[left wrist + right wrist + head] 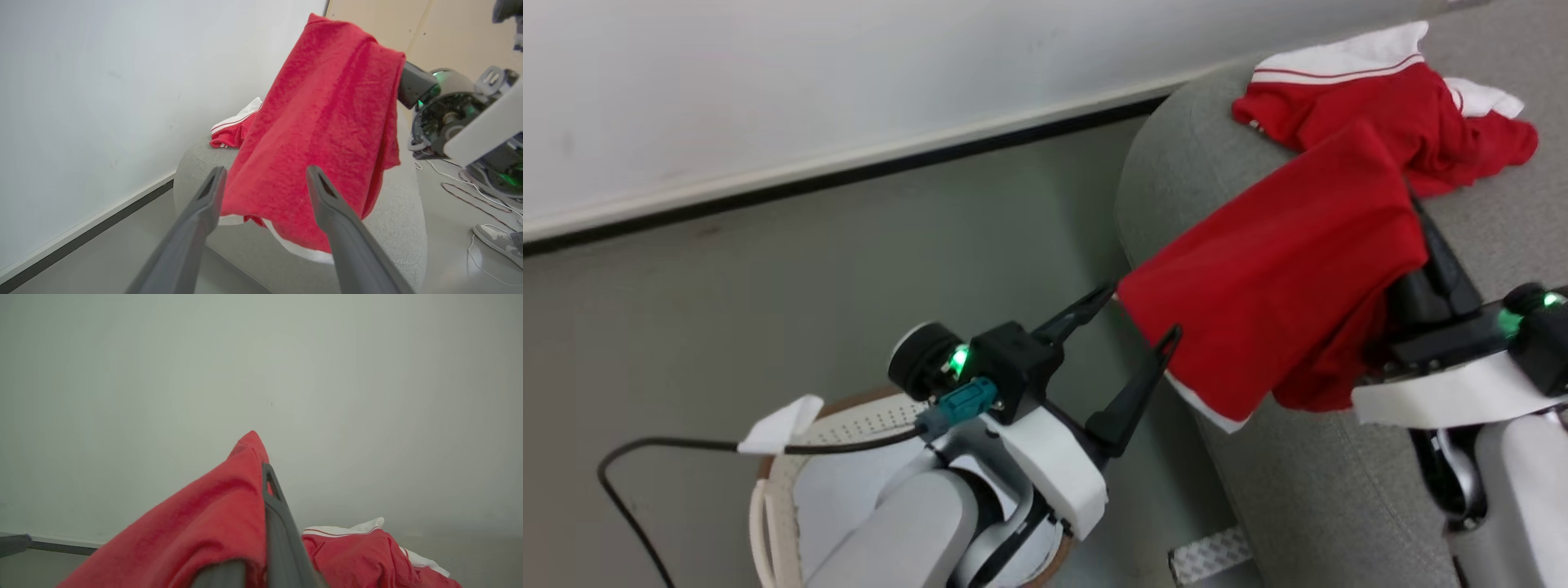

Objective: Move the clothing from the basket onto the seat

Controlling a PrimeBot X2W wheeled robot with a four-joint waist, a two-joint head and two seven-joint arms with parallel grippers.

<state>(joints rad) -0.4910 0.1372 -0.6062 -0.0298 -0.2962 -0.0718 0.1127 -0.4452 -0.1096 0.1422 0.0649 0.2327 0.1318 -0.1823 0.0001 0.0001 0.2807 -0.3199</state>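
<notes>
A red garment [1282, 269] with a white hem hangs from my right gripper [261, 465], which is shut on its top edge above the grey sofa's [1282, 490] rounded end. The cloth drapes over one finger; the other dark finger [1433, 245] shows beside it. My left gripper [1141, 312] is open, its tips at the garment's lower left corner, touching nothing; from the left wrist the garment [327, 122] hangs just beyond the fingertips. A second red-and-white garment [1380, 106] lies crumpled on the sofa. The cream basket [768, 490] sits at the lower left under my left arm.
A pale bluish-white sheet [841, 498] lies inside the basket. A white wall with a dark baseboard [849, 175] runs behind. The left arm's black cable [686, 445] loops over the basket. A shoe [498, 241] and loose cables [470, 192] lie on the floor past the sofa.
</notes>
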